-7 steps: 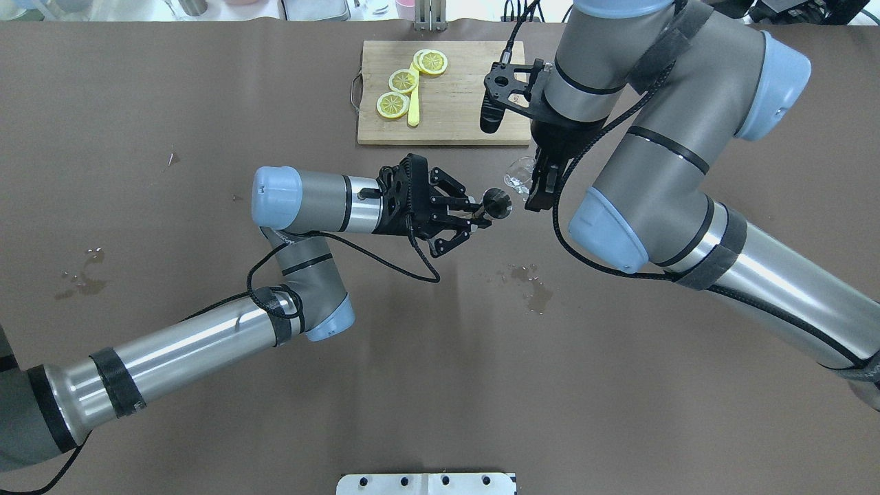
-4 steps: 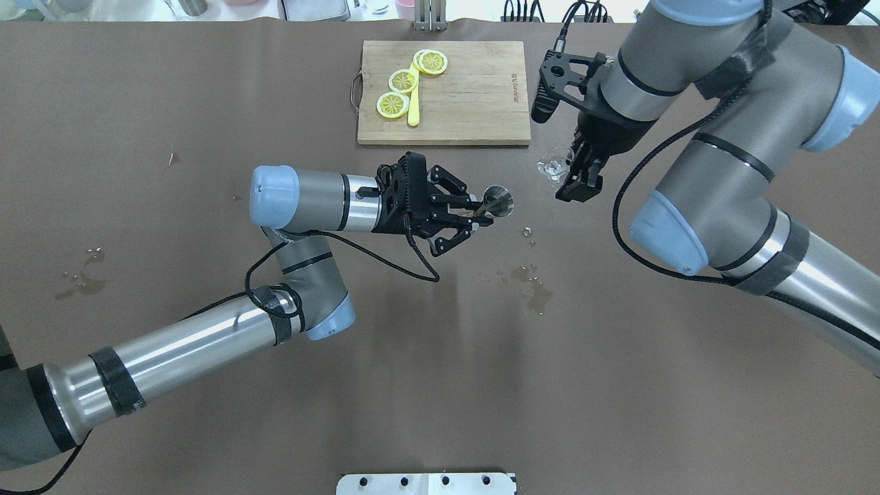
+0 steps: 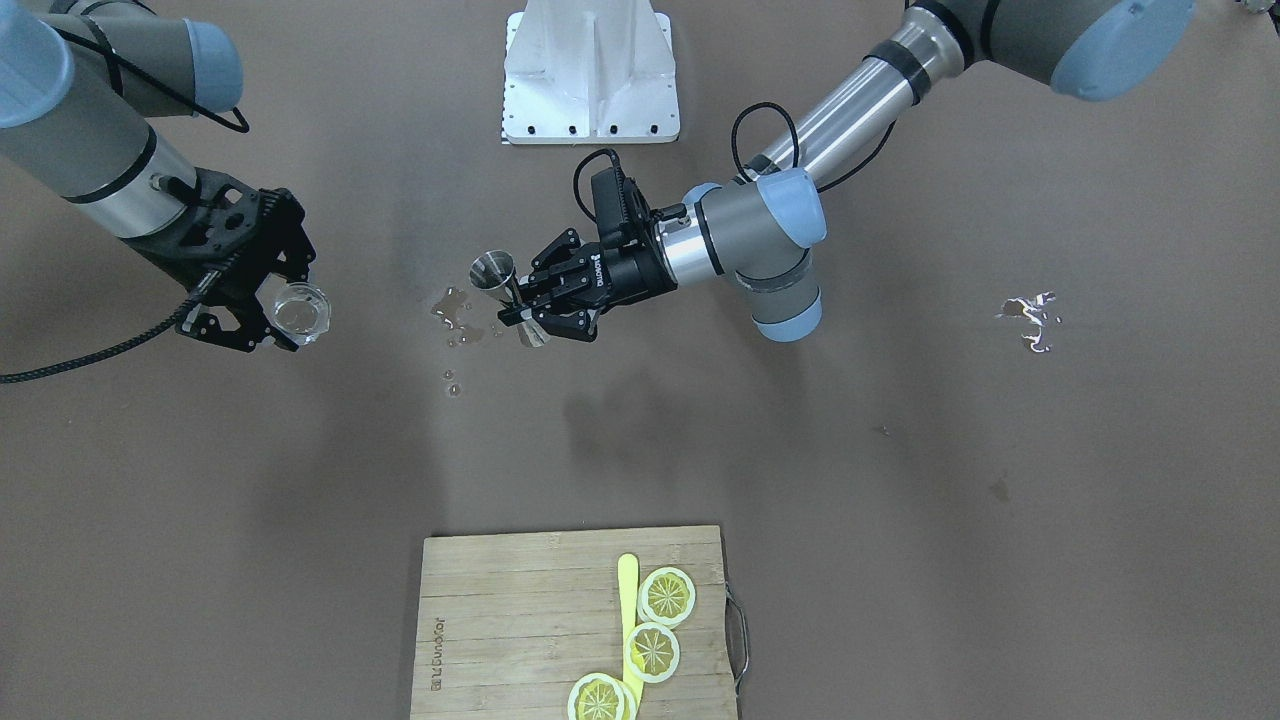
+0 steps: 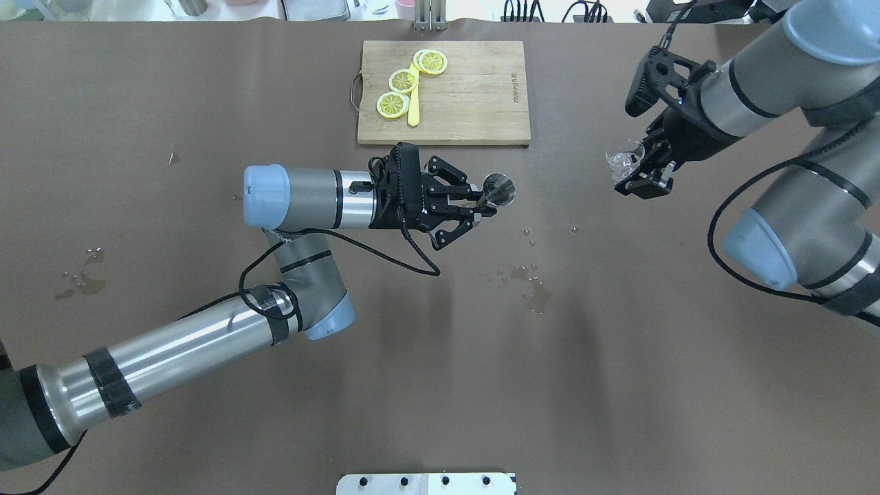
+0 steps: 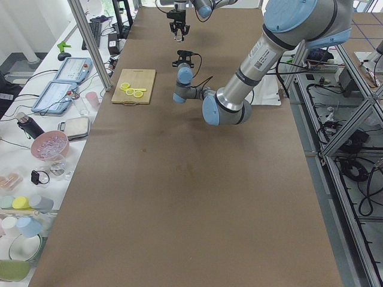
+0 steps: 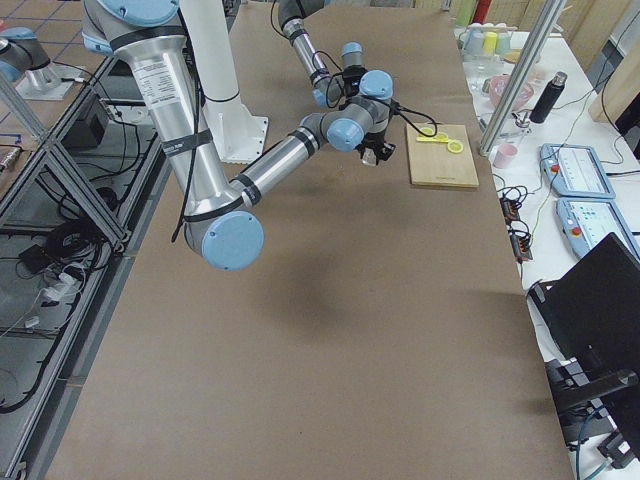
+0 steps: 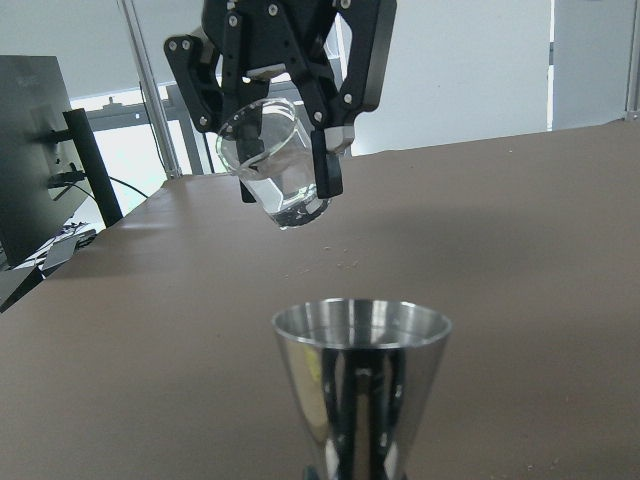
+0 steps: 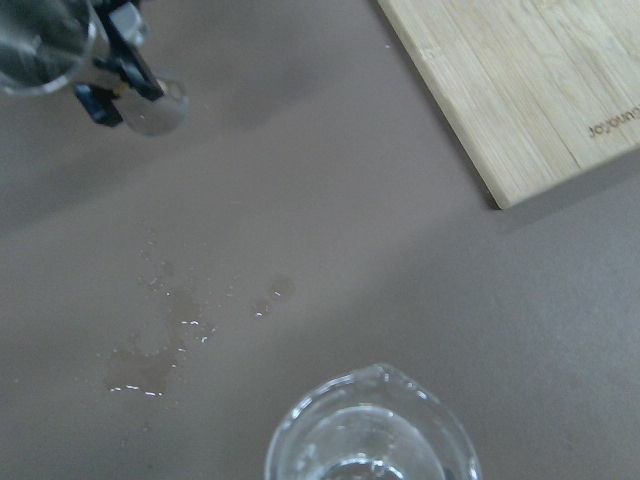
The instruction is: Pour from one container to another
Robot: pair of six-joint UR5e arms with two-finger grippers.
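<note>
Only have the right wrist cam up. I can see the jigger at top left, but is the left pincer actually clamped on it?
Observer: Yes. The left pincer is shut on the jigger at its narrow waist.
Operator: And my glass cup, set down?
Observer: No. The right pincer holds it up in the air.
Operator: Anything on the cutting board?
Observer: Four lemon slices, near its handle end.
</note>
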